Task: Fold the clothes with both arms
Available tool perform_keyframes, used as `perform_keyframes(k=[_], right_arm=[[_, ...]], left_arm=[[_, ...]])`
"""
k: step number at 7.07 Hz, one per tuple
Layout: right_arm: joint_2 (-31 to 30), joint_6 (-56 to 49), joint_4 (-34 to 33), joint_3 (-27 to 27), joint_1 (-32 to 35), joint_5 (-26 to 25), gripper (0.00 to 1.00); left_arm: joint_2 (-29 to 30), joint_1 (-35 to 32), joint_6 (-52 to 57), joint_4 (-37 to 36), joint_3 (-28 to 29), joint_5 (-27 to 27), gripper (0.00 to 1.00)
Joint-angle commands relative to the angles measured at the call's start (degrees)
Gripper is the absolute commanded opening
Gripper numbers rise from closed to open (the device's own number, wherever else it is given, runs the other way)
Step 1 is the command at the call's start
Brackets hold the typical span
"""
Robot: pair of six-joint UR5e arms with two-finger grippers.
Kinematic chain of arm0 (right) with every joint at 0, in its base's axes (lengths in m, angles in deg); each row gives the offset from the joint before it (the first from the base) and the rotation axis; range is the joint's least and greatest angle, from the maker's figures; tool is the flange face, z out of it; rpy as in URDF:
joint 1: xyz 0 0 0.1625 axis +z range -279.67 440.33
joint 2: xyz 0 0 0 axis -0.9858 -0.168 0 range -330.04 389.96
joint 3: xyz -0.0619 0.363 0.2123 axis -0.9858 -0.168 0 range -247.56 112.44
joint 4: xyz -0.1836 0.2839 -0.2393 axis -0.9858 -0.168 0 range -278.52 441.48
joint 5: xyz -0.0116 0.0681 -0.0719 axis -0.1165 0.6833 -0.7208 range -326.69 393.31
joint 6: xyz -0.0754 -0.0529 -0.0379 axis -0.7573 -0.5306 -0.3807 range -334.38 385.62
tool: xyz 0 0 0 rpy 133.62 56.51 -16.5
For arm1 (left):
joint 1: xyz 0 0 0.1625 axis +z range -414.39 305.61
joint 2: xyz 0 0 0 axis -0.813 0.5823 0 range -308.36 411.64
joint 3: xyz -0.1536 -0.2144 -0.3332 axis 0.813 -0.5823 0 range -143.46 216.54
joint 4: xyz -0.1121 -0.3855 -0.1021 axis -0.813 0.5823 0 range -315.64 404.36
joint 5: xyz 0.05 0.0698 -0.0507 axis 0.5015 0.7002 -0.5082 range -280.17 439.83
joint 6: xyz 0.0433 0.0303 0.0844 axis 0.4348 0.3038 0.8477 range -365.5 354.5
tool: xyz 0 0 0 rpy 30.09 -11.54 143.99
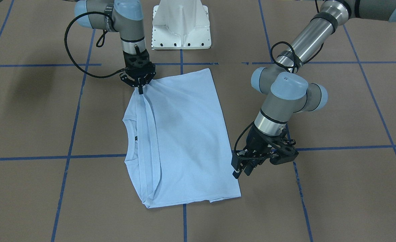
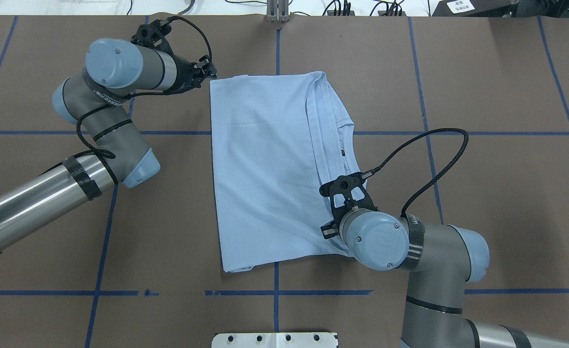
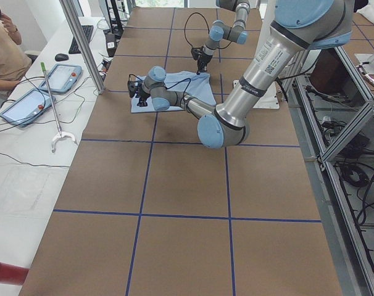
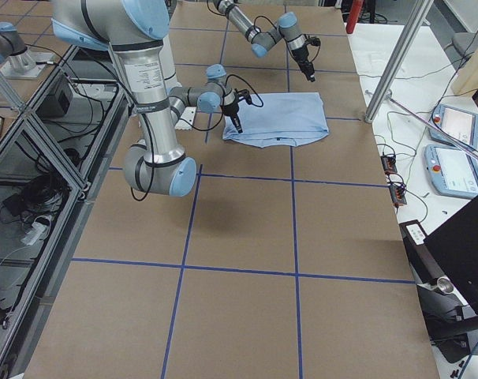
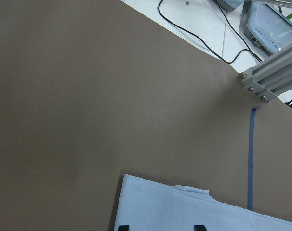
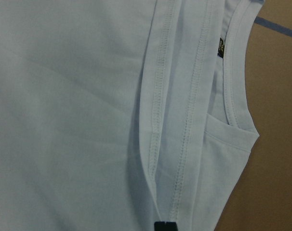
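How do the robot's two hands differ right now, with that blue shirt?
Grip: the right gripper is pinched shut on the shirt at a corner near the collar. The left gripper is open, fingers apart, beside the diagonally opposite corner.
Pose: the right gripper points nearly straight down, while the left gripper is more tilted, held higher.
Both are black, two-fingered and at the shirt's edge.

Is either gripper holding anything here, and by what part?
The right gripper has its jaws shut on the T-shirt, pinching the folded seam edge near the collar. The left gripper is open, holding nothing.
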Motion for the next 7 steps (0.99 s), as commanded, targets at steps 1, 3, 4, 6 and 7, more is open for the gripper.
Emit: perform_keyframes(k=[1, 3, 4, 6, 7], right_arm=[[-2.0, 0.0, 0.1, 2.2, 0.4, 1.3, 0.0], [-3.5, 1.0, 0.1, 2.4, 0.2, 0.8, 0.0], [-3.9, 1.2, 0.1, 2.4, 0.2, 0.8, 0.0], [-2.8, 1.2, 0.0, 2.4, 0.1, 1.3, 0.31], [-2.0, 1.4, -0.1, 2.4, 0.1, 1.3, 0.44]], left_arm=[[0.0, 0.1, 0.0, -0.1, -0.3, 0.1, 0.54], [-0.1, 0.1, -0.2, -0.1, -0.6, 0.1, 0.55], [-0.1, 0.2, -1.8, -0.1, -0.6, 0.1, 0.55], [-0.1, 0.3, -2.0, -0.1, -0.6, 0.1, 0.55], [-0.2, 0.3, -2.0, -0.1, -0.6, 0.1, 0.55]])
